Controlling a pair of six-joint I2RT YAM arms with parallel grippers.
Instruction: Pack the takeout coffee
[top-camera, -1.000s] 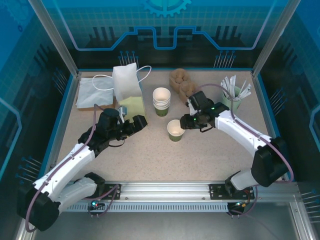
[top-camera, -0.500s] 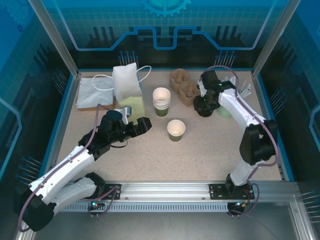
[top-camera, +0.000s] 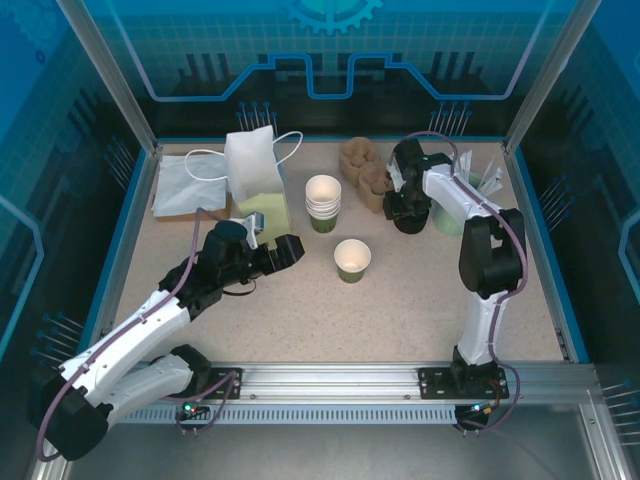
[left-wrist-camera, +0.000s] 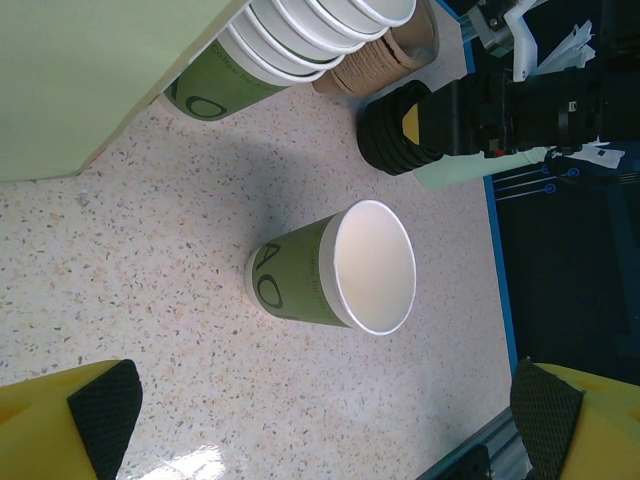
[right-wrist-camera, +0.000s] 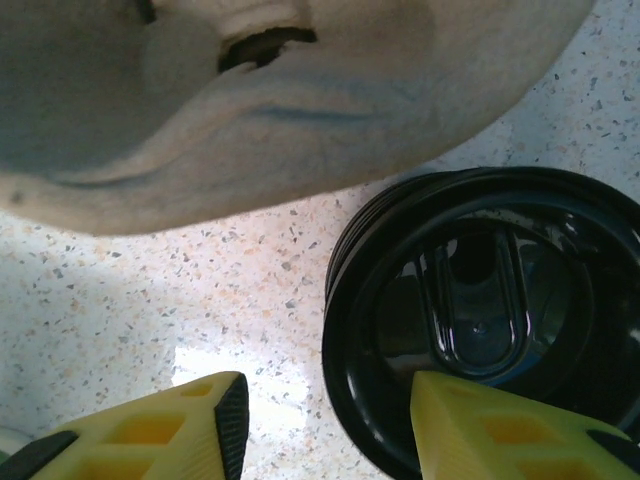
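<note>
Right jaws gone from green cup to black lids, half-spread astride rim; left jaws spread wide.

Pulled the right claw away from the lone green cup at the middle of the bench and swung it to the rear right, over the black lid stack beside the brown carrier. Shifted the left claw slightly right, nearer that cup.

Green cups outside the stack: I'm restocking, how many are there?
2: an empty cup at mid-table, in front of the stack; a pale cup of white sticks at far right, partly behind the right arm.
</note>
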